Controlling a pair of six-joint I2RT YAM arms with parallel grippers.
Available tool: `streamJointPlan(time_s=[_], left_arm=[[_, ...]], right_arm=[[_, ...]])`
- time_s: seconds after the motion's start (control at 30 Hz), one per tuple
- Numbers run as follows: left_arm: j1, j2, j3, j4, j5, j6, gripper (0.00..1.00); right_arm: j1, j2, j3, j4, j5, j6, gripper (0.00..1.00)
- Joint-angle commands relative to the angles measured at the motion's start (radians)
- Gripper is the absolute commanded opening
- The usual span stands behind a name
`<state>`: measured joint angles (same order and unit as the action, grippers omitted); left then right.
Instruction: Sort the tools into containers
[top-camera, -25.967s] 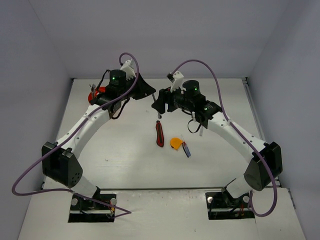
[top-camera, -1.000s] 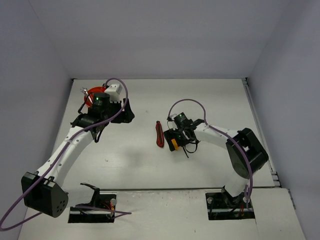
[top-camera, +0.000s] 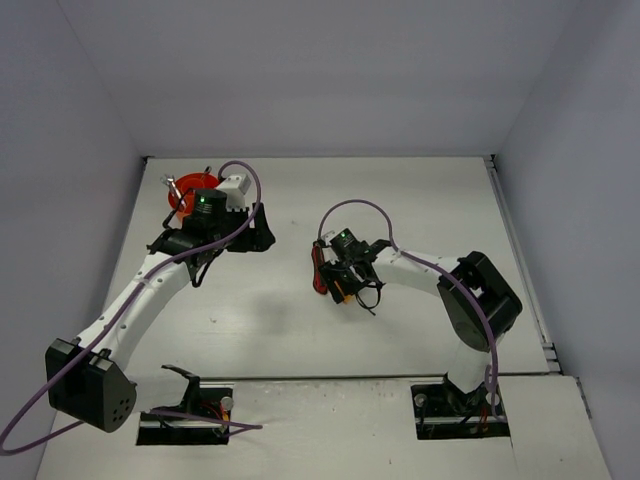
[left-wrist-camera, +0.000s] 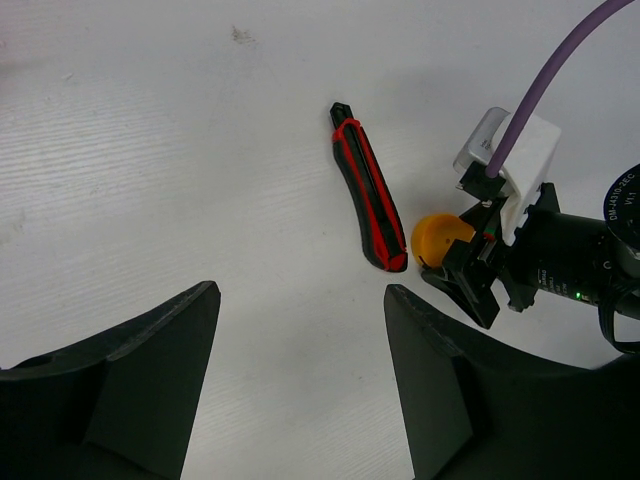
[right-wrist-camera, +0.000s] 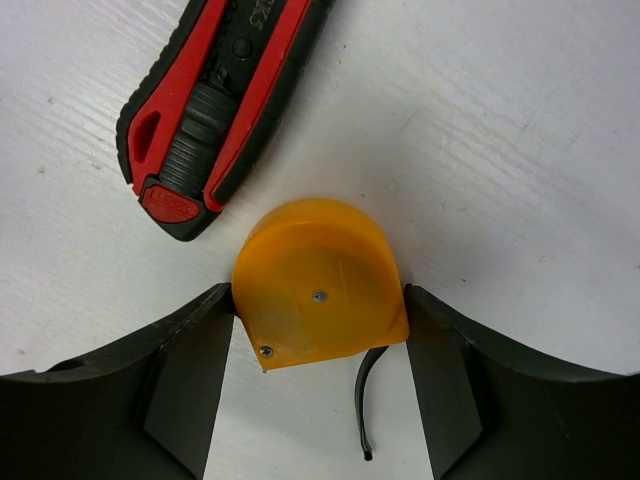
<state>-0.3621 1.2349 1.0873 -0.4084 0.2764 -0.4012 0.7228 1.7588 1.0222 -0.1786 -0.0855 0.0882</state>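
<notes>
Right wrist, smooth rounded tape measure (right-wrist-camera: 320, 285), ribbed red-black tool (right-wrist-camera: 215, 100)

From my overhead view, the round orange-red plastic tub (top-camera: 183, 192) sits in the far-left corner of the white table (top-camera: 420, 200), partly behind the left arm's wrist. Near the table's middle I see the red-black handled tool (top-camera: 319, 270) lying lengthwise, far to near. The round orange plastic tape measure (right-wrist-camera: 320, 285) lies just right of its near end, not touching it. It sits between the fingers of the right gripper (right-wrist-camera: 318, 320), touching both.
</notes>
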Motion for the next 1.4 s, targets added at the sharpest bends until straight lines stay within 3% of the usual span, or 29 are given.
streamJointPlan(time_s=[0.0, 0.13, 0.5, 0.87, 1.37], left_arm=[[-0.011, -0.002, 0.015, 0.034, 0.029, -0.024, 0.64], [-0.014, -0.002, 0.017, 0.034, 0.042, -0.037, 0.64], [-0.012, 0.071, 0.175, -0.036, 0.21, -0.113, 0.64], [-0.04, 0.195, 0.322, -0.027, 0.512, -0.255, 0.65], [-0.114, 0.297, 0.333, -0.028, 0.58, -0.287, 0.65]], right_arm=[[0.022, 0.015, -0.005, -0.033, -0.049, 0.03, 0.45], [0.023, -0.024, 0.004, -0.032, -0.047, 0.025, 0.32], [0.034, -0.263, 0.092, -0.022, -0.048, -0.076, 0.21], [0.06, -0.413, 0.163, -0.007, -0.09, -0.148, 0.21], [0.072, -0.428, 0.212, 0.0, -0.108, -0.147, 0.23]])
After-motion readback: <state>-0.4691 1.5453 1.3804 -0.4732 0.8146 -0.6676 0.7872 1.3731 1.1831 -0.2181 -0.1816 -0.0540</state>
